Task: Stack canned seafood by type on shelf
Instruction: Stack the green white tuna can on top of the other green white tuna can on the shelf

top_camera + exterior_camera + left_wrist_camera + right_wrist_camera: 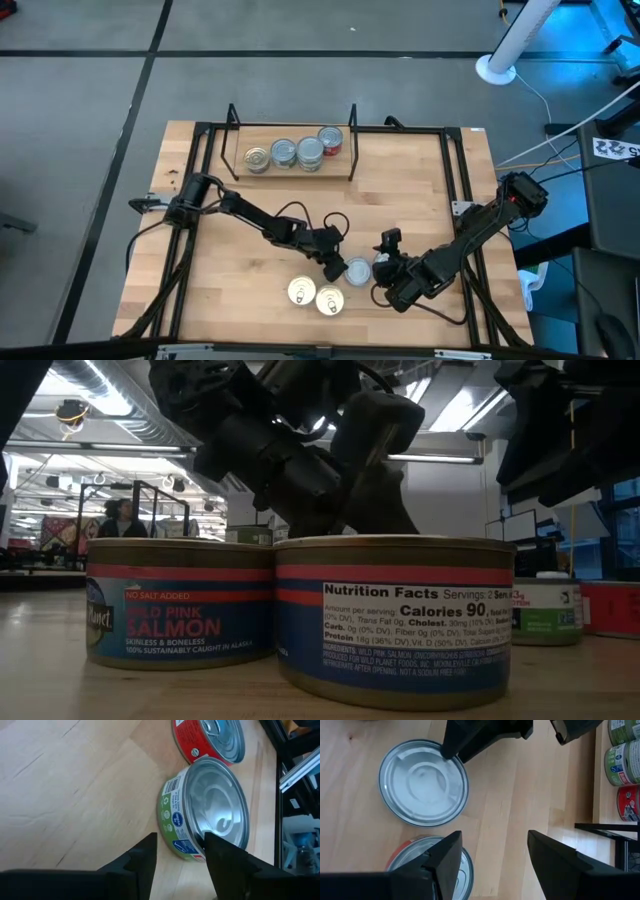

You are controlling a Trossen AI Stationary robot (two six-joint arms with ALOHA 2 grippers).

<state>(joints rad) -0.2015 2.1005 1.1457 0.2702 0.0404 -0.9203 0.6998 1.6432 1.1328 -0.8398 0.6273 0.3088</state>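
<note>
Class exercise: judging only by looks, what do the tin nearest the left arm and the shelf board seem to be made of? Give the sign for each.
Green-labelled tin: apparently bare metal, bright and glossy, with a mirror-like ribbed face; a printed paper or film label wraps its side. Shelf board: light wood by its pale colour, matt; the grain is too small to confirm.

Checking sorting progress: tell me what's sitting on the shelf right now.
On the shelf: a row of silver-lidded cans and one red-sided can at the end. Whether cans are stacked under those lids cannot be seen from above.
</note>
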